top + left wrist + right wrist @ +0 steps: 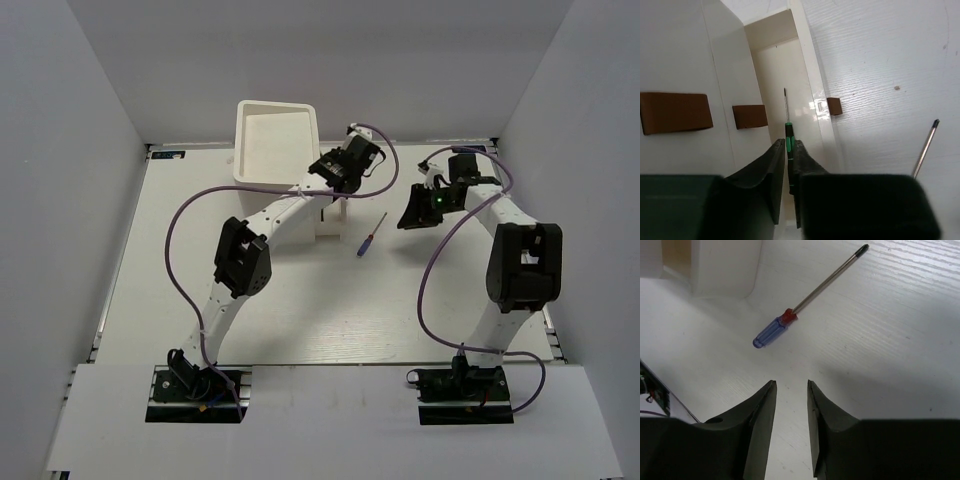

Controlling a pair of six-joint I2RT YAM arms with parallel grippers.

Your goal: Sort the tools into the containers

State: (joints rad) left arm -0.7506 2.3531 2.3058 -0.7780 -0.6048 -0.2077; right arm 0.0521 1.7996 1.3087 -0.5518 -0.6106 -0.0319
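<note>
My left gripper (788, 145) is shut on a thin screwdriver with a black-and-green handle (788, 131). It holds the screwdriver over a pulled-out white drawer (812, 85), with the shaft pointing along the drawer. From above, this gripper (333, 190) is at the front of the white cabinet (275, 140), over the open drawer (330, 222). A blue-and-red screwdriver (372, 235) lies on the table to the right of the drawer. My right gripper (790, 385) is open and empty, just short of that screwdriver's blue handle (769, 332). The other tools are out of view.
Two closed drawers show brown knobs (672, 112) (750, 116), and the open drawer's knob (834, 106) faces the table. The cabinet's top tray (243, 125) looks bare. Grey walls enclose the table. My right gripper (412, 215) hangs right of the blue screwdriver.
</note>
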